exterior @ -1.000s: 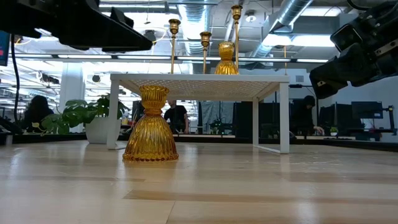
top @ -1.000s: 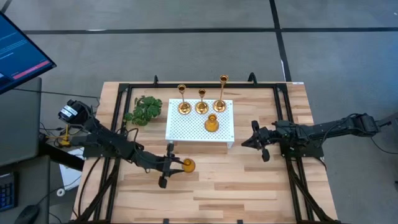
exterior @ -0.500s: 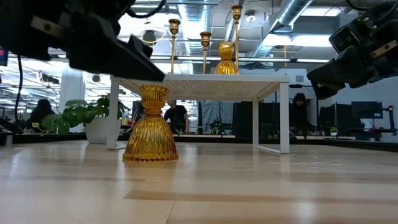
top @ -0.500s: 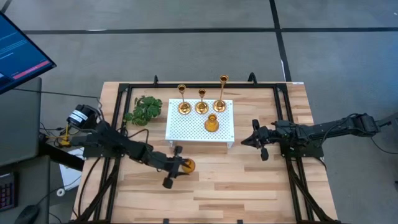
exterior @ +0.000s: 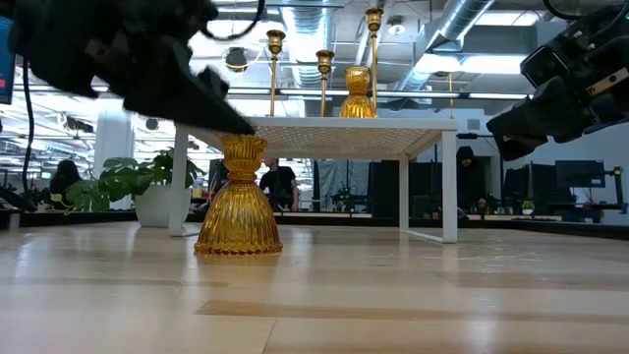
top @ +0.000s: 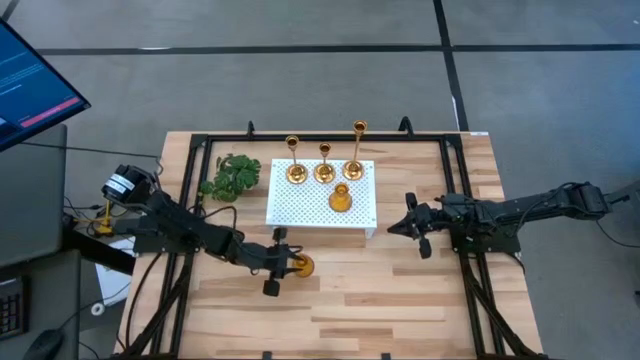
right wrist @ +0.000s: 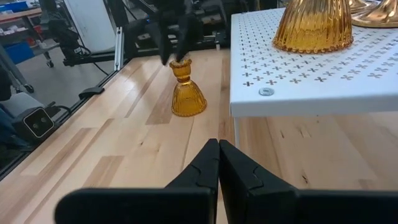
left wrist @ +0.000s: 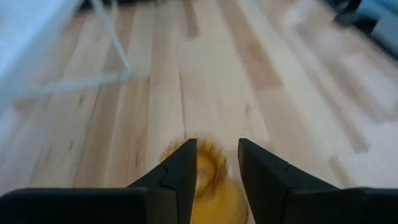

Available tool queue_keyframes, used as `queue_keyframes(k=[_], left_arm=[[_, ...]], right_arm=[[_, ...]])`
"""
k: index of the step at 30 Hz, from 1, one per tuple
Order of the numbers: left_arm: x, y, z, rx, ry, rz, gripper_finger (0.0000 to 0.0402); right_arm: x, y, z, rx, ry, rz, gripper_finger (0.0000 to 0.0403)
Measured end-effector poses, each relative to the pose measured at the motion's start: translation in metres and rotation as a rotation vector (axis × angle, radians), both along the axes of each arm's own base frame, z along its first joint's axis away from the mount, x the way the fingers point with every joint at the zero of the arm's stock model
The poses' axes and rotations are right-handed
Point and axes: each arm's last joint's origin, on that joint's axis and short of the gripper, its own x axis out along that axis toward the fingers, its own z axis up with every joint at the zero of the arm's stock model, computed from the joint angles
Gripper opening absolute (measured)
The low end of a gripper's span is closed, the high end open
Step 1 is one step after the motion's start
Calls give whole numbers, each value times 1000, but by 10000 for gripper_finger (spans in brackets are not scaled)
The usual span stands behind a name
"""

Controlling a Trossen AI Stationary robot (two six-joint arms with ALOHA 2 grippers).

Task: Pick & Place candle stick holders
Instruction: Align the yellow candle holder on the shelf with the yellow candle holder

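Note:
A squat amber-gold holder [top: 302, 265] stands upright on its wide base on the wooden table, in front of the white perforated stand [top: 300, 208]. It also shows in the low view [exterior: 238, 202]. Three slim brass holders [top: 324, 168] and a second squat amber one [top: 340, 199] stand on that stand. My left gripper [top: 284, 262] is open and slants down over the table holder, one finger on each side of its top [left wrist: 217, 190]. My right gripper [top: 398, 228] is shut and empty, off the stand's right end. My left gripper's fingers [left wrist: 183, 168] stand on either side of the amber holder's top, coming from the table's left and slanting down. I cannot tell whether they touch it. The holder stands upright on the table.
A green plant sprig [top: 231, 176] lies left of the stand. Black frame rails [top: 190, 200] run along the table's left, right and far sides. The stand's thin legs [left wrist: 115, 53] are just beyond the table holder. Bare wood lies toward the near edge [top: 380, 300].
My left gripper has gone toward the table's right edge and down to the amber holder on the table, tipping its fingers downward. They now reach the holder's top. The holder has stayed put.

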Motion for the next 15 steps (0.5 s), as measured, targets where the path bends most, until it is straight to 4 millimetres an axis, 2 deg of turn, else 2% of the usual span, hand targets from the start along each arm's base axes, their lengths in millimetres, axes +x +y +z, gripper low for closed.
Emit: queue_keyframes(k=[10,15], left_arm=[[0,0,-6,-29,50,33,118],[0,-1,-8,-138,80,21,117]], right_arm=[[0,0,0,0,-1,0,0],[0,0,0,0,-1,0,0]])
